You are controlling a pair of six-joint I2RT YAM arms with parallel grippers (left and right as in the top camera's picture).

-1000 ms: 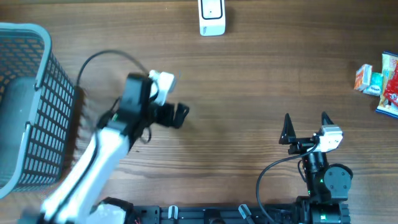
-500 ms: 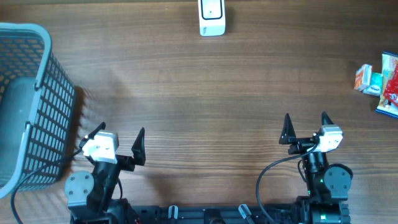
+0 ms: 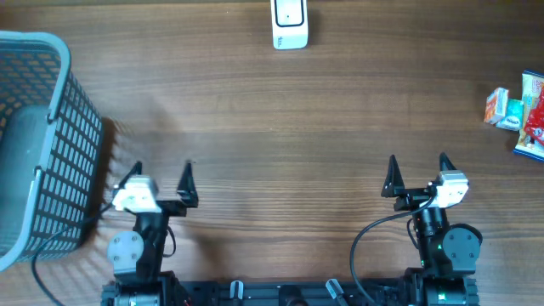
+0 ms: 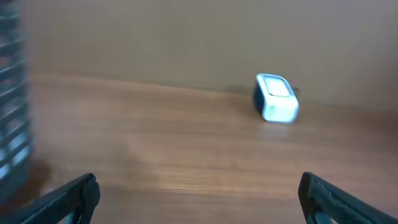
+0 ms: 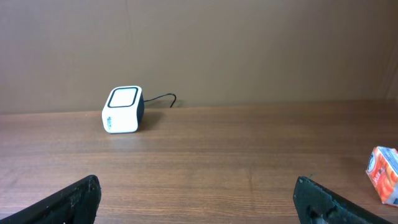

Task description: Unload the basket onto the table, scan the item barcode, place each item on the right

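no brand name or wording can be read anywhere; the print on the packages is too small and the left wrist view is blurred. the items point(image 3: 515, 112) lie in a small cluster at the far right edge of the overhead frame, on the wooden surface point(image 3: 340, 127): a little orange and white carton point(image 3: 496, 105), a pale teal and white piece just beside it, and a blue-edged packet point(image 3: 532, 115) with red and green print that is cut off by the frame. the right wrist view catches only the carton point(image 5: 384, 174) at its right edge, orange and white with a bluish patch, its lettering not legible. the scanner point(image 3: 290, 24), a small white box with a dark-rimmed square window on top, sits at the top centre of the overhead frame, well apart from the items; in the right wrist view the scanner point(image 5: 123, 109) shows a small blue mark on its front face, too small to read, and a thin dark cable point(image 5: 163, 98) trailing behind it. in the left wrist view it point(image 4: 276, 98) is a soft white and blue blur right of centre. a grey mesh basket point(image 3: 72, 127) fills the left edge of the overhead frame. the left jaws, at lower left, are spread wide and grasp nothing; the right jaws, at lower right, are likewise released and empty, both well apart from the items.
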